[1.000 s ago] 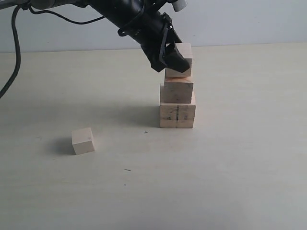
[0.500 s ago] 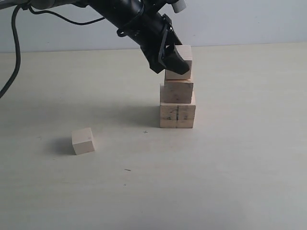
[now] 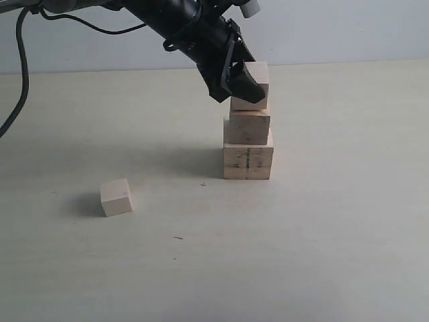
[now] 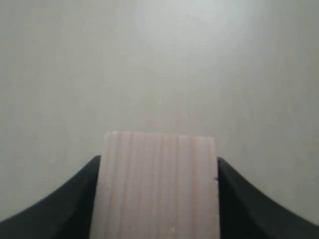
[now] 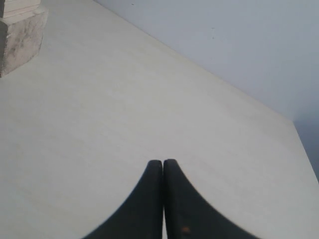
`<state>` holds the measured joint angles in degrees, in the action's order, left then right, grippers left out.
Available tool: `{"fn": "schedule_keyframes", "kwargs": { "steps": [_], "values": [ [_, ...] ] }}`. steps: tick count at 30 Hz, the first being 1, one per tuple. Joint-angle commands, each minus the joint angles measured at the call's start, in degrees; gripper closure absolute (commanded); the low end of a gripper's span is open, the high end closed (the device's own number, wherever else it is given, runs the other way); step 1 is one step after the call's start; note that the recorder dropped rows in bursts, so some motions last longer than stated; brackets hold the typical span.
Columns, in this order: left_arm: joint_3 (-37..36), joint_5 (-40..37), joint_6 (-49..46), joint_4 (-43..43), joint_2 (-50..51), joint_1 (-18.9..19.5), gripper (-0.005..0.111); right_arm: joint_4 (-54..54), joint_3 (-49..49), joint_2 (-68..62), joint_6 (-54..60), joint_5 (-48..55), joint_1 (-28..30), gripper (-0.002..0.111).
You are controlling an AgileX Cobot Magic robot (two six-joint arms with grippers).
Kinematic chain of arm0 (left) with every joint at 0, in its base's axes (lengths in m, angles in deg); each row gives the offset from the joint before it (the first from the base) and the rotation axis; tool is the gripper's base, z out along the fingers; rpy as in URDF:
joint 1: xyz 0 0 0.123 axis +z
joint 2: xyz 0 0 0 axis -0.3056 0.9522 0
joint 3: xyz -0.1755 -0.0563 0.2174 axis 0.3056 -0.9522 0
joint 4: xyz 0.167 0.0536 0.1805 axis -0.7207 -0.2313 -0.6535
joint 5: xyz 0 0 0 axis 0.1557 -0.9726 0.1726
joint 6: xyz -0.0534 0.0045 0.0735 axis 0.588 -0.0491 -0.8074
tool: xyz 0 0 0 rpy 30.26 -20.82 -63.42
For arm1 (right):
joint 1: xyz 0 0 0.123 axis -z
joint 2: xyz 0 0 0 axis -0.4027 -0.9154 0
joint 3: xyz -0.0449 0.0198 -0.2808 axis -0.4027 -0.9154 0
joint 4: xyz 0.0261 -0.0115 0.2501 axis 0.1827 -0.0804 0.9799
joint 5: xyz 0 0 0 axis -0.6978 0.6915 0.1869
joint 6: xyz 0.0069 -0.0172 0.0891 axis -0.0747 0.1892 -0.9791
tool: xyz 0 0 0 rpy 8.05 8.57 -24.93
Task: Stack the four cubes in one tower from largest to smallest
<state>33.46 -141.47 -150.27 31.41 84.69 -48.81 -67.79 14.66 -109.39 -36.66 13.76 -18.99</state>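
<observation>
The largest cube, pale with dark side marks, stands on the table with the darker tan second cube on top of it. My left gripper comes in from the upper left and is shut on a pale third cube, which sits slightly tilted at the top of the tan cube; I cannot tell if they touch. In the left wrist view this cube fills the gap between both black fingers of the left gripper. The smallest cube lies alone at the front left. My right gripper is shut on nothing.
The light table ends at a pale wall behind. A black cable hangs at the far left. The right wrist view catches the tower's lower cubes at its corner, well away from the right gripper.
The left gripper has lowered the third cube a little towards the tan cube, then held almost still. Nothing else moved.
</observation>
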Motion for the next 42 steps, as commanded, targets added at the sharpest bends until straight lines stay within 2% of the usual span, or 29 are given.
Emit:
{"fn": "schedule_keyframes", "kwargs": {
  "steps": [1,6,16,23,42],
  "values": [
    [0.49,0.22,-0.41,2.49,0.0,0.08,0.075,0.13,-0.27,0.24,0.07,-0.32,-0.09,0.108],
    [0.49,0.22,-0.41,2.6,0.0,0.08,0.059,0.02,-0.27,0.24,0.07,-0.32,-0.09,0.108],
    [0.49,0.22,-0.51,2.17,0.0,0.08,0.054,0.02,-0.27,0.24,0.07,-0.32,-0.09,0.108],
    [0.49,0.22,-0.51,2.15,0.0,0.08,0.036,0.02,-0.27,0.24,0.07,-0.32,-0.09,0.108],
    [0.49,2.33,-0.51,2.15,0.0,0.08,0.037,0.02,-0.27,0.24,0.07,-0.32,-0.09,0.108]
  ]
}}
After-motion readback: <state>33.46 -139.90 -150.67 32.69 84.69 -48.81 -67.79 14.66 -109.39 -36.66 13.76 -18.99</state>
